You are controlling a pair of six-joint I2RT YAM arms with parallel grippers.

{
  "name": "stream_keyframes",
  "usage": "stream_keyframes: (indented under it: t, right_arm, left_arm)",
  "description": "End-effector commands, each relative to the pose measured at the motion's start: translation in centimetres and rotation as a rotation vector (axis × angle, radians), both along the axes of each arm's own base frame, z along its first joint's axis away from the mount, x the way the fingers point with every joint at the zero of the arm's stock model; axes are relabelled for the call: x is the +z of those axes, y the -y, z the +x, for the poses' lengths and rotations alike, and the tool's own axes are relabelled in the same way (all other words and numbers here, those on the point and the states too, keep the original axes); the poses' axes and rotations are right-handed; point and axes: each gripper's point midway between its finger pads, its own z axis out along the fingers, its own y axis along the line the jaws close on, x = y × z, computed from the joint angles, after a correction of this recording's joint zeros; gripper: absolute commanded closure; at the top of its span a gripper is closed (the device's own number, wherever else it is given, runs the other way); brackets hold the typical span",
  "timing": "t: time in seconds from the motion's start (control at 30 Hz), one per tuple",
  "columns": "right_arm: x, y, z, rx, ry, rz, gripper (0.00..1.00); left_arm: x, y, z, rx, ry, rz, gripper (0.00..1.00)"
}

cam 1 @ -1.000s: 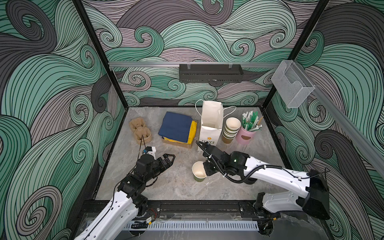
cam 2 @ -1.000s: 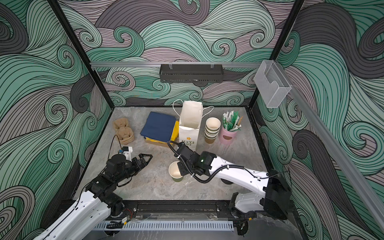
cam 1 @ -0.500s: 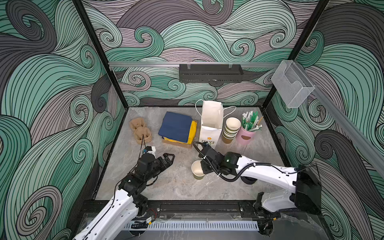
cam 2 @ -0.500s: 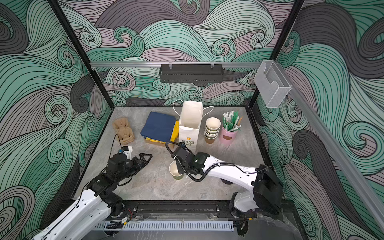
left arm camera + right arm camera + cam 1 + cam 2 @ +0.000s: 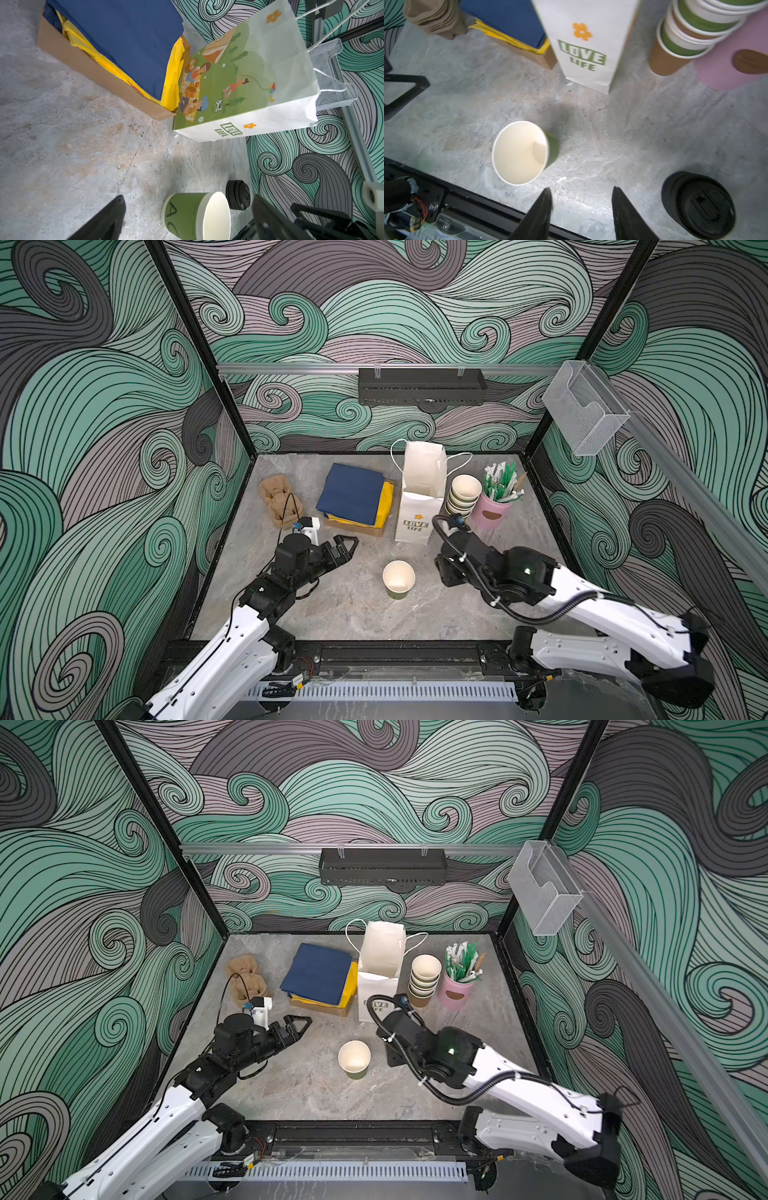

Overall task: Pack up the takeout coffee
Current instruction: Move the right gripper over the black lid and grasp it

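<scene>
No lidded takeout coffee is in view. A lidless green paper cup (image 5: 398,578) (image 5: 354,1057) (image 5: 195,216) (image 5: 520,152) stands upright and alone on the grey table. A stack of loose black lids (image 5: 697,205) (image 5: 238,195) sits well to the right of it; my right arm hides the stack in both top views. My right gripper (image 5: 581,191) (image 5: 444,572) is just right of the cup, open, with only bare table between its fingers. My left gripper (image 5: 347,545) (image 5: 300,1025) (image 5: 188,198) hangs open to the cup's left, pointing at it but clear of it.
A white "LOVE LIFE" paper bag (image 5: 419,497) (image 5: 583,41) stands open behind the cup. Beside it are a stack of lidless cups (image 5: 463,495), a pink holder of sachets (image 5: 494,510), a box of blue and yellow napkins (image 5: 357,499) and brown cup carriers (image 5: 276,499).
My right gripper, earlier shut at the cup's rim, has opened and drawn back to the right, leaving the cup standing free. The left arm has barely moved.
</scene>
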Motion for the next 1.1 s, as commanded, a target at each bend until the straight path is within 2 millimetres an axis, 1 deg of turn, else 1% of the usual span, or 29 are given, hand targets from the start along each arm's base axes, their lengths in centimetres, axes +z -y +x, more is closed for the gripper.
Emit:
stream_keyframes:
  t: [0.0,0.07,0.13,0.27,0.3,0.37,0.43,0.53,0.57,0.63,0.83,0.9,1.07]
  right_arm:
    - [-3.5,9.1,-2.4,-0.267,-0.138,-0.206,0.51]
    - [-4.7,11.6,-2.6,-0.403,-0.168,-0.175,0.5]
    - [-5.7,13.0,-2.4,-0.488,-0.189,-0.156,0.47]
    - [-7.3,15.5,-1.8,-0.623,-0.243,-0.213,0.4]
    - [-7.6,15.4,-1.5,-0.618,-0.257,-0.213,0.39]
    - [-8.7,14.6,-0.8,-0.586,-0.294,-0.181,0.3]
    - [-9.6,13.9,-0.3,-0.561,-0.331,-0.14,0.23]
    - [-10.8,14.3,-0.3,-0.572,-0.387,-0.139,0.18]
    - [-11.1,14.6,-0.2,-0.582,-0.397,-0.142,0.17]
    - [-11.5,14.4,0.0,-0.574,-0.414,-0.128,0.16]
    - [-13.0,14.7,-0.4,-0.623,-0.487,-0.111,0.15]
    - [-13.3,15.0,-0.4,-0.639,-0.497,-0.112,0.14]
    - [-13.7,15.8,-0.4,-0.682,-0.491,-0.127,0.15]
  left_arm:
    - [2.8,0.6,1.1,-0.027,0.114,0.026,0.02]
    - [2.9,0.7,1.5,-0.024,0.109,0.031,0.02]
    - [2.8,0.9,1.7,-0.023,0.092,0.028,0.02]
    - [2.7,1.5,2.0,-0.026,0.05,-0.013,0.02]
    - [2.8,1.6,2.1,-0.025,0.051,-0.024,0.02]
    - [2.8,1.7,2.3,-0.021,0.055,-0.034,0.02]
    - [2.9,1.7,2.5,-0.014,0.058,-0.033,0.02]
    - [3.1,1.7,2.6,-0.014,0.068,-0.033,0.02]
    - [3.2,1.7,2.6,-0.016,0.074,-0.034,0.02]
    - [3.3,1.9,2.7,-0.024,0.084,-0.035,0.02]
    - [3.3,2.3,2.7,-0.047,0.076,-0.027,0.02]
    - [3.1,2.3,2.7,-0.049,0.071,-0.026,0.02]
    - [3.6,2.2,2.8,-0.041,0.083,-0.027,0.02]
